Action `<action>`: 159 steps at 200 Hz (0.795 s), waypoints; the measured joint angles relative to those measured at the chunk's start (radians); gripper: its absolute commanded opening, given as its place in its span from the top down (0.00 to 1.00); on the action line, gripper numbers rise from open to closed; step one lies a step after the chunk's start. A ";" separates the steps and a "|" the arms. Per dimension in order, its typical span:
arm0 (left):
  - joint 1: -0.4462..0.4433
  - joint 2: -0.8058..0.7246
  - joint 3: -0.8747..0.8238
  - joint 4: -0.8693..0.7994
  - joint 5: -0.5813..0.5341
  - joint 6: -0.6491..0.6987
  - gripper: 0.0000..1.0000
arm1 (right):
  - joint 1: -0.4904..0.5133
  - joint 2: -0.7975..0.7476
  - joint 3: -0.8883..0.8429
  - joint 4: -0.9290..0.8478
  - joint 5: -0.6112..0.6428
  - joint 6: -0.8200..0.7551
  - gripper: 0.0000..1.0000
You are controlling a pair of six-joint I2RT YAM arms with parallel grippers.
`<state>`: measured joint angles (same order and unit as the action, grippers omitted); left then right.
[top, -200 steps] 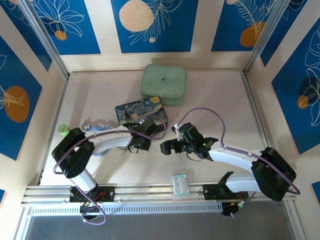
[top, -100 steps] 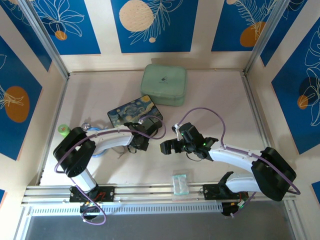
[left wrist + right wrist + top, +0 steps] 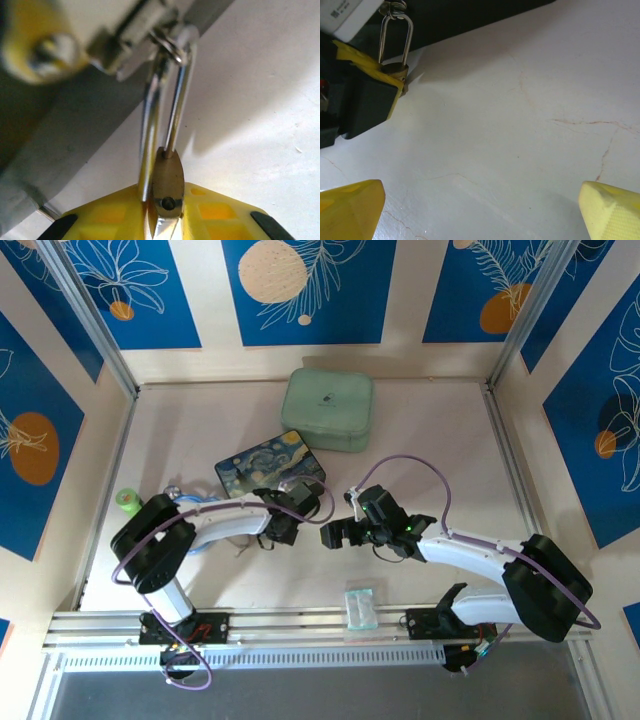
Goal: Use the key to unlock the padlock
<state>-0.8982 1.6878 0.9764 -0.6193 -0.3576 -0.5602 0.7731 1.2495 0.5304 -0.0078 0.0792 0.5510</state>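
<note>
Bare pale table [image 3: 440, 430] lies open on the far right side. Your left gripper [image 3: 167, 222] clamps the padlock [image 3: 168, 177], its shackle hooked at the near edge of the painted box [image 3: 262, 462]. Your right gripper [image 3: 480, 210] gapes wide, empty, nearby.

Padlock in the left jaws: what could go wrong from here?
1. The padlock is hooked by its shackle to the clasp of the box; a pull by the left gripper could drag the box.
2. Its keyhole faces back between that gripper's jaws, so a key may find little room.
3. The right gripper is open and empty, so unlocking cannot start yet.
</note>
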 measured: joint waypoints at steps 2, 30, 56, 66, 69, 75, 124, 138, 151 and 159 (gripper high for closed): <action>-0.002 0.001 0.000 0.000 -0.002 -0.001 0.78 | 0.000 0.000 0.000 0.000 0.000 0.000 0.01; -0.028 0.021 0.010 -0.020 -0.040 -0.017 0.75 | 0.000 0.000 0.000 0.000 0.000 0.000 0.01; -0.050 0.052 0.040 -0.048 -0.071 -0.034 0.72 | 0.000 0.000 0.000 0.000 0.000 0.000 0.01; -0.058 0.062 0.051 -0.057 -0.085 -0.037 0.72 | 0.000 0.000 0.000 0.000 0.000 0.000 0.01; -0.061 0.064 0.054 -0.059 -0.089 -0.037 0.72 | 0.000 0.000 0.000 0.000 0.000 0.000 0.01; -0.065 0.068 0.059 -0.062 -0.094 -0.037 0.72 | 0.000 0.000 0.000 0.000 0.000 0.000 0.01; -0.076 0.087 0.071 -0.068 -0.101 -0.045 0.72 | -0.011 -0.015 -0.014 0.001 0.000 0.019 0.01; -0.079 0.093 0.078 -0.076 -0.106 -0.046 0.72 | -0.014 -0.023 -0.024 0.003 0.001 0.023 0.01; -0.083 0.097 0.080 -0.077 -0.108 -0.052 0.71 | -0.015 -0.029 -0.033 0.005 0.003 0.027 0.01; -0.086 0.097 0.080 -0.077 -0.107 -0.054 0.71 | -0.015 -0.035 -0.039 0.008 0.004 0.030 0.01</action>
<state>-0.9840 1.7844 1.0565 -0.6964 -0.4648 -0.6144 0.7578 1.2148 0.4919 0.0002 0.0830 0.5812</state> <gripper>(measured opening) 0.287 0.992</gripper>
